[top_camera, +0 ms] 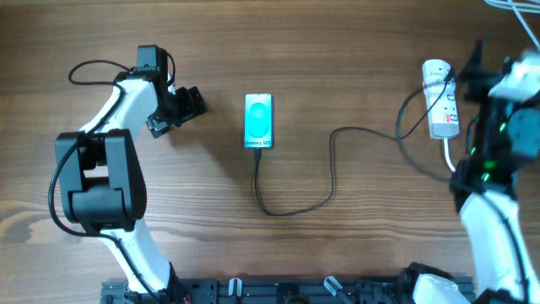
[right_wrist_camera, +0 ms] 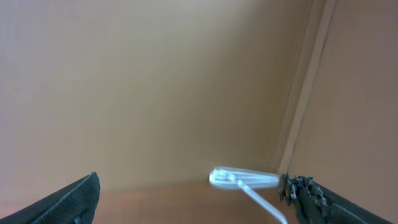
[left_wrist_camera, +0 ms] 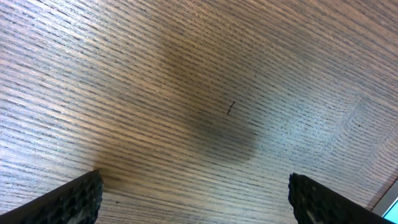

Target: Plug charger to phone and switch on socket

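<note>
The phone [top_camera: 258, 121] lies flat at mid-table, its cyan screen up. The charger [top_camera: 331, 169], a thin black cable, meets the phone's bottom edge, loops toward the table front and runs right to the socket [top_camera: 442, 111], a white power strip at the far right. My left gripper [top_camera: 177, 114] hovers left of the phone, apart from it. In the left wrist view it [left_wrist_camera: 193, 199] is open over bare wood. My right gripper [top_camera: 468, 67] is above the socket's far end, blurred. In the right wrist view it [right_wrist_camera: 193, 193] is open and empty.
A thick white cord [top_camera: 450, 156] leaves the socket toward the table's front edge. A blurred loop of white cord [right_wrist_camera: 242, 179] shows in the right wrist view against a brown surface. More white cords [top_camera: 516, 13] hang at the top right corner.
</note>
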`<state>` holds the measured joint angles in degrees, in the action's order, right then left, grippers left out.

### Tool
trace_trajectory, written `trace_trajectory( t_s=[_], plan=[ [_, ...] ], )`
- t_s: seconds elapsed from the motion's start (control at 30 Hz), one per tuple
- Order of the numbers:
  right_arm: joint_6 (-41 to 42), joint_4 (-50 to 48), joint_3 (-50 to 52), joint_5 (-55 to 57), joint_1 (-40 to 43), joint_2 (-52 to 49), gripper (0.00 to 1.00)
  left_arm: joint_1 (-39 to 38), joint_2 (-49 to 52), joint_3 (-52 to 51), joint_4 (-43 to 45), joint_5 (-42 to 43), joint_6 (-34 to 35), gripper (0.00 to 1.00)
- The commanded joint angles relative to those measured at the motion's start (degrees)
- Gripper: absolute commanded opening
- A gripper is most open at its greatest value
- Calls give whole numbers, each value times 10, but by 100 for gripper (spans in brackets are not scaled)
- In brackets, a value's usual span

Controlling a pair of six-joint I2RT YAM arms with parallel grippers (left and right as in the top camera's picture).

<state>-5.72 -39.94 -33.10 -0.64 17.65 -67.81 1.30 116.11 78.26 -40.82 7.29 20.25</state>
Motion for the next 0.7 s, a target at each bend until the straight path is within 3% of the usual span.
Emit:
trace_trajectory(
  t_s=[0.0, 0.23, 0.67],
  plan=[
    [-3, -7, 73, -5, -5, 66, 100, 1, -10, -7, 1, -3, -3, 100],
    [-3, -7, 177, -5, -5, 189, 100, 1, -10, -7, 1, -3, -3, 100],
    [-3, -12, 261, -5, -5, 333, 100, 1, -10, -7, 2, -3, -3, 100]
  ],
)
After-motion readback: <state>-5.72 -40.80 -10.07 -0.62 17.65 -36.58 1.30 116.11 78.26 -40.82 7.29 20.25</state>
